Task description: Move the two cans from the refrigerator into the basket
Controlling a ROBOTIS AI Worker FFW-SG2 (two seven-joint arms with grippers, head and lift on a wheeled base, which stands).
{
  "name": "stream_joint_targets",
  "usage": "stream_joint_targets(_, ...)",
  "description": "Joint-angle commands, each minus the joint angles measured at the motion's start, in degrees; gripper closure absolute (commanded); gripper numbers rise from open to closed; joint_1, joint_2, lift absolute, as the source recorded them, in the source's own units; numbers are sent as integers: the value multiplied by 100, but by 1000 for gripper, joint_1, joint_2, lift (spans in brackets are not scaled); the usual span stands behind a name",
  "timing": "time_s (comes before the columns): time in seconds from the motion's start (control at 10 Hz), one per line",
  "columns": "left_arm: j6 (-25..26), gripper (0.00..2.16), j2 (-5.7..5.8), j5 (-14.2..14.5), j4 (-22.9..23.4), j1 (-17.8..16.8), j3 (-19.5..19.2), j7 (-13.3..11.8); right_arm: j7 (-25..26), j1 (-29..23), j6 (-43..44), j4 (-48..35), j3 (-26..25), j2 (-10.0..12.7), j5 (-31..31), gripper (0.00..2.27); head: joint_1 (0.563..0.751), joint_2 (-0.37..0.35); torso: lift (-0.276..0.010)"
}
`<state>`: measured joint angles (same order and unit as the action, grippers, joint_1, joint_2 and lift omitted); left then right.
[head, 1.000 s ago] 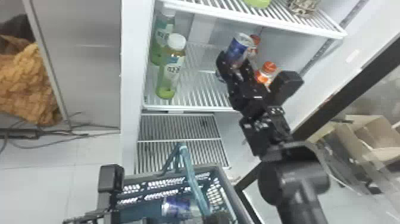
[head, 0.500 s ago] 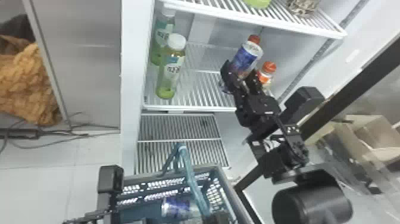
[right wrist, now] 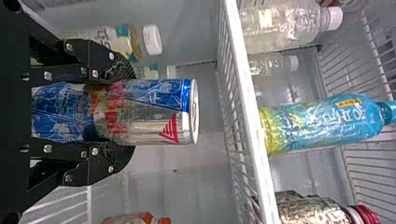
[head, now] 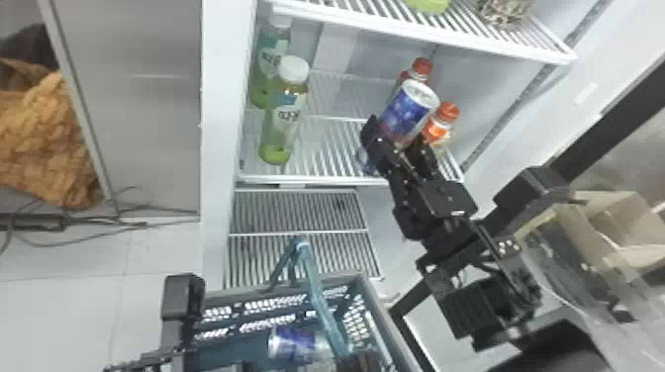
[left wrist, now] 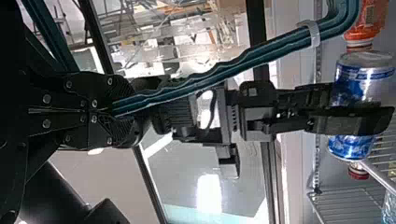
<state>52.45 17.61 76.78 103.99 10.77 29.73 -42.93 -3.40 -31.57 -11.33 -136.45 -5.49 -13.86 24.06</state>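
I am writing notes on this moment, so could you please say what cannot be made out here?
Basket, near side: head view, cut off by bottom edge.
Red-capped bottle, lower part: head view, behind the held can.
Can in the basket, one end: head view, behind handle.

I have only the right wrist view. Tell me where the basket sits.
Observer: The basket is nearer the robot than the refrigerator shelf, and lower.
Operator: Report whether the other can is in it.
Observer: It is: the blue can lies on its side in there.
Operator: Now give me the left gripper.
Observer: Shut on the basket's teal handle.
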Motion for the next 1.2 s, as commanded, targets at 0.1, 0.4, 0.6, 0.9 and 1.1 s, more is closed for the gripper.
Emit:
stream_joint_targets(0.1,0,1177,14,0,0,-9,-3,-5,-30,-471,-357,-537,-205,111,131,802,695,-350,-276)
stream_joint_targets(0.4,0,1177,14,0,0,5,-14,-5,-47,-921,-962,-1086,-319,138,313,802,695,-350,-276)
stream_joint_targets(0.6,0,1177,14,0,0,5,-26,-5,-65,-1089,-1468,-1409,-354,138,359,802,695,-350,-276)
stream_joint_targets(0.9,0,1177,14,0,0,20,-37,-5,-91,-1343,-2481,-1915,-628,182,496,802,695,-350,-276)
stream_joint_targets(1.1,0,1176,6,0,0,20,-37,-5,-91,-1441,-2903,-2070,-799,287,565,802,695,-350,-276)
